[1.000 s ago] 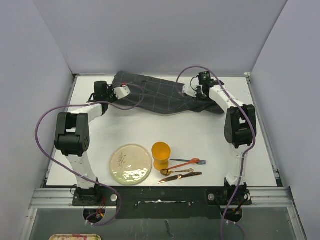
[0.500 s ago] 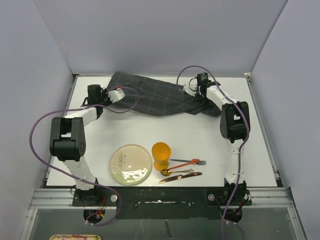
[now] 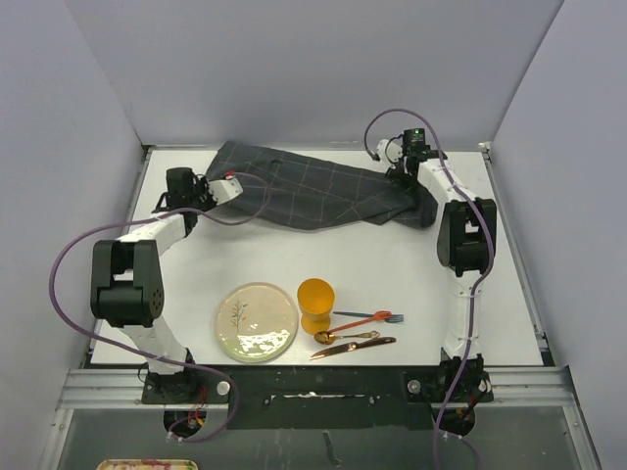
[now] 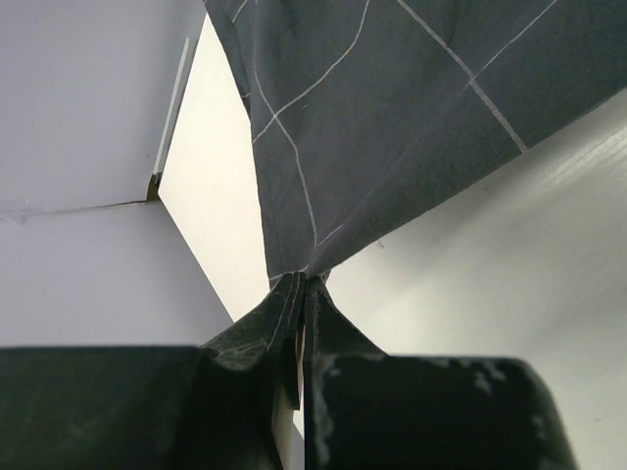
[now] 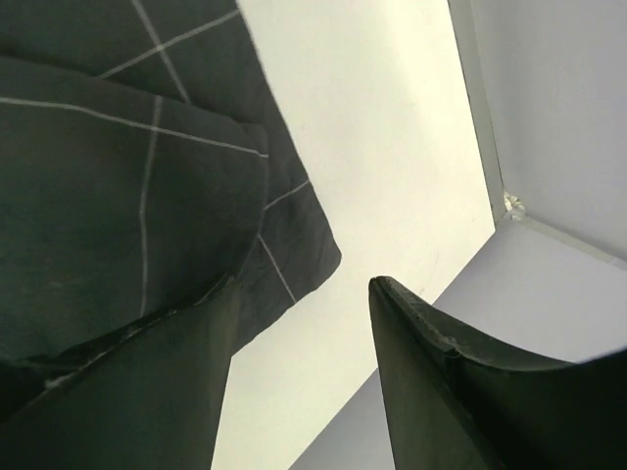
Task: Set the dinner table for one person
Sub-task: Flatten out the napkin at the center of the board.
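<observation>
Both arms stretching out to far side of large white rectangular tabletop (image 3: 392, 264), left arm reaching far-left, right arm reaching far-right corner.

Dark grey cloth with thin light grid (image 3: 313, 191) lying on tabletop along far edge, spanning between both wrists. Cream round plate (image 3: 257, 321), orange cup (image 3: 315, 304) and mixed cutlery (image 3: 355, 345) sitting at near edge, well apart from cloth.

End effectors: left gripper (image 4: 302, 294) pinching cloth's left edge, jaws together on fabric. right gripper (image 5: 304, 289) hanging at cloth's right corner, jaws apart, nothing between them.

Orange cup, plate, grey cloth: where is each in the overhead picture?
orange cup (image 3: 315, 294): top external view, its open mouth.
plate (image 3: 257, 322): top external view, centre of its face.
grey cloth (image 3: 313, 191): top external view, middle of the fabric.
</observation>
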You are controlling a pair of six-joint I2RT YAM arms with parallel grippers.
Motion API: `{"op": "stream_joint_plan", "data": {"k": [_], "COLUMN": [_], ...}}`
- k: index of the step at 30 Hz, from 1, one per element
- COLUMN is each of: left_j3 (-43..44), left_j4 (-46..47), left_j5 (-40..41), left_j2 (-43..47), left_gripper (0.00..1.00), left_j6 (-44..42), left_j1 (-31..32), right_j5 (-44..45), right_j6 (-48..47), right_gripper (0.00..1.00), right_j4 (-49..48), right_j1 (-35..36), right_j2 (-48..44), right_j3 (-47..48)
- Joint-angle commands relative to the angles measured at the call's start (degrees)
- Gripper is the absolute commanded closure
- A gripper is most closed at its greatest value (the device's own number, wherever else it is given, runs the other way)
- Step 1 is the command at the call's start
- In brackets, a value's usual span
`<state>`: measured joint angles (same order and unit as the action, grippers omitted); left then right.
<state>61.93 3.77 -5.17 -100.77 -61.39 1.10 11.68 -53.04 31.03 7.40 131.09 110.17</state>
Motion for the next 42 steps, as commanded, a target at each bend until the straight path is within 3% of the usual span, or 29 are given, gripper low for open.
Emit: {"op": "stream_joint_plan", "data": {"k": [1, 10, 42], "left_j3": [0.12, 1.34, 1.62], "left_j4": [-0.62, -2.09, -2.63], "left_j5": [-1.03, -1.07, -0.57], "left_j2": [3.82, 3.21, 1.41], "left_gripper": [1.0, 1.0, 1.0], "left_j6": [-1.17, -1.32, -1.02], "left_j1": [-0.86, -0.84, -0.32], "right_j5": [-6.44, -20.98, -21.81], "right_j6": [9.07, 22.28, 24.03], "right_gripper": [0.44, 0.48, 0.55], "right_j4": [4.93, 14.52, 11.32], "right_j1": [-1.73, -4.58, -7.43], "right_j2": [1.84, 5.55, 6.6], "right_j3": [6.75, 15.35, 15.17]}}
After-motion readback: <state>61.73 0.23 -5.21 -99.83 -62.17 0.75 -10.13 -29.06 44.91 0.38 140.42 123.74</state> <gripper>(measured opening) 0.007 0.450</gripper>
